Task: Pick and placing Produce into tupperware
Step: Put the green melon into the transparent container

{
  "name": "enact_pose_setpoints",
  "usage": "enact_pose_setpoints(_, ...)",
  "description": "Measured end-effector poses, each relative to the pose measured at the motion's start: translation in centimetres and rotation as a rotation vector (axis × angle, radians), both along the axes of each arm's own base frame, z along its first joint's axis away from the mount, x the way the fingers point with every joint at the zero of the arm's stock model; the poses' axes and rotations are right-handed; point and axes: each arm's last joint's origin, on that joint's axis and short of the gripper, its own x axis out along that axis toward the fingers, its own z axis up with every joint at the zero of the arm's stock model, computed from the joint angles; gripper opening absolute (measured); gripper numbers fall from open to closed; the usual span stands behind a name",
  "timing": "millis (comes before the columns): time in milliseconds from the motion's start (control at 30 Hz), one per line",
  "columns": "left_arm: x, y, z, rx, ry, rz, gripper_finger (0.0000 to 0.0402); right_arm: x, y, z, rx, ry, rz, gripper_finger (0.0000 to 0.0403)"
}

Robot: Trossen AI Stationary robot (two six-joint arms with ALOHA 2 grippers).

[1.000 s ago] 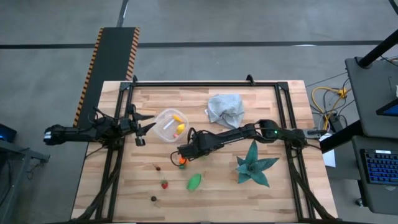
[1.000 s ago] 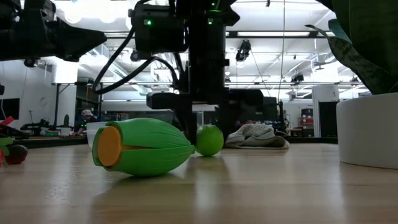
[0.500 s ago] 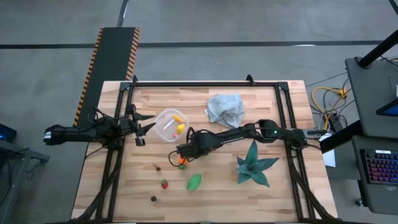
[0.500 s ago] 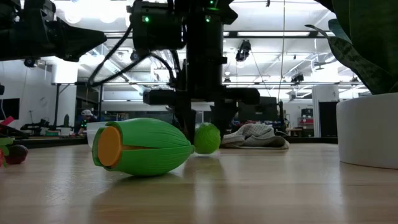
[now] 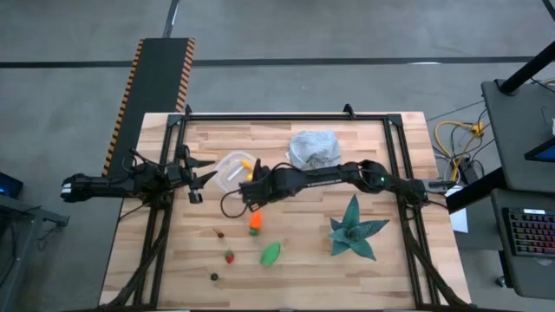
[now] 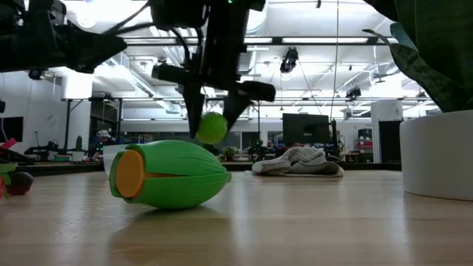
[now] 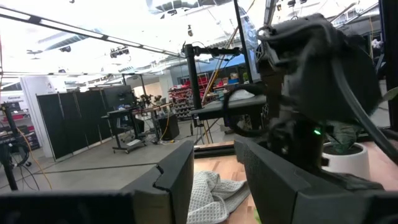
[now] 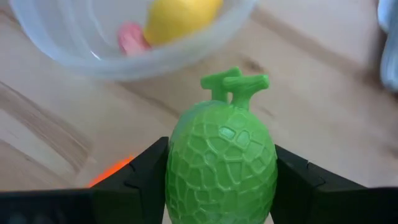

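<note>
Green netted toy melon [image 8: 221, 163] clamped between right gripper [image 8: 221, 180] fingers, clear tupperware [image 8: 74, 46] just ahead holding yellow piece [image 8: 180, 15], left gripper [image 5: 198, 178] fingers apart, idle.

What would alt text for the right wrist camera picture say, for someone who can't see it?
The right gripper holds a small green melon with a netted skin and a stem, pinched between its two dark fingers above the wooden table. Just beyond it is the clear tupperware, with a yellow piece and a pink piece inside.
</note>
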Motion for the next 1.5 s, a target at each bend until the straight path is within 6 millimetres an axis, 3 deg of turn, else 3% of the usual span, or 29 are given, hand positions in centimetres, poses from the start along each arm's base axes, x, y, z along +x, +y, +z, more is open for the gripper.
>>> enact_pose_setpoints(533,0.0,0.0,0.0,0.0,-0.004,0.0,0.0126,2.4,-7.9,2.0,-0.109,-0.21,0.13,0.0195)
enact_pose_setpoints(733,0.0,0.0,0.0,0.0,-0.004,0.0,0.0126,3.6,-9.8,2.3,-0.145,-0.33,0.22,0.0195)
enact_pose_setpoints(1167,0.0,0.0,0.0,0.0,-0.001,0.0,0.0126,4.7,-10.6,-1.5,-0.143,-0.279,0.287,0.0195)
enact_pose_setpoints(1500,0.0,0.0,0.0,0.0,0.002,0.0,0.0126,5.1,-10.4,-3.2,-0.101,-0.266,0.338,0.0195)
